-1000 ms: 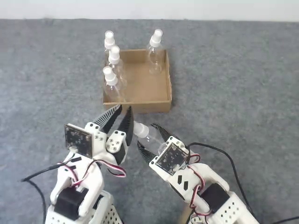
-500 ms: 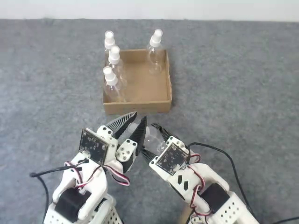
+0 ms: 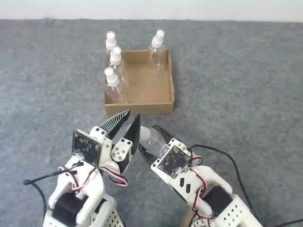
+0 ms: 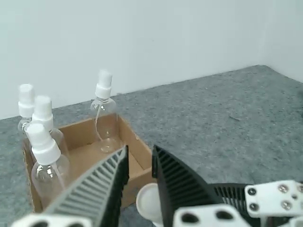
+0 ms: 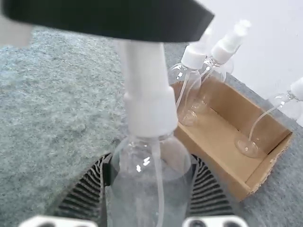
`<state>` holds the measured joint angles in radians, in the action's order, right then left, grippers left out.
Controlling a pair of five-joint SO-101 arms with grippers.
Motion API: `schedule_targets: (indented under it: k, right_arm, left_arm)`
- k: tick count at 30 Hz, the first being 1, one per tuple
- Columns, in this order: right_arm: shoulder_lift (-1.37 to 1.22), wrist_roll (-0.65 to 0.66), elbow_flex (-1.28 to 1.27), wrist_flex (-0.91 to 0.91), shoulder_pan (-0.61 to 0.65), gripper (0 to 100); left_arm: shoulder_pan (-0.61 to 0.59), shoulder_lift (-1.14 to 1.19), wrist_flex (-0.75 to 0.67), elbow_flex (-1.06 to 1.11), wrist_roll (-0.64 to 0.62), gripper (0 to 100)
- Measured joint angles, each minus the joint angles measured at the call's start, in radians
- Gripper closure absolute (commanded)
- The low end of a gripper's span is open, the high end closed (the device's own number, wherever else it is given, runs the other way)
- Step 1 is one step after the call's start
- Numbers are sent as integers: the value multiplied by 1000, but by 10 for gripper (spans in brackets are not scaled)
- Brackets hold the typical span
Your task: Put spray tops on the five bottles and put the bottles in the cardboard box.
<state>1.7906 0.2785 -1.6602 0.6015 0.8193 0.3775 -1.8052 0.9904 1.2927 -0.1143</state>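
My right gripper is shut on a clear bottle in front of the cardboard box; the bottle's body sits between the ribbed fingers. A white spray top stands on its neck. My left gripper is nearly shut just beside and above that top, one dark finger over the nozzle. In the left wrist view the top lies just beyond the narrow gap between the fingers. Several capped bottles stand in the box: three along one side, one in the far corner.
Grey carpet covers the table on all sides of the box. The box's middle floor is bare. Both arm bases crowd the near edge, with cables trailing from the right arm.
My left gripper swung right over the held bottle's spray top, then drew back a little to the left. The right gripper and its bottle stayed put.
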Motion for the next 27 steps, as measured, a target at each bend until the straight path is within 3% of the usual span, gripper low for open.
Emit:
schedule_targets:
  k: [13, 27]
  right_arm:
    - [0, 2, 0, -15, -31, 961]
    - [2, 2, 0, -17, -35, 961]
  left_arm:
    - [256, 0, 78, -20, 98, 924]
    - [259, 0, 169, -95, 103, 923]
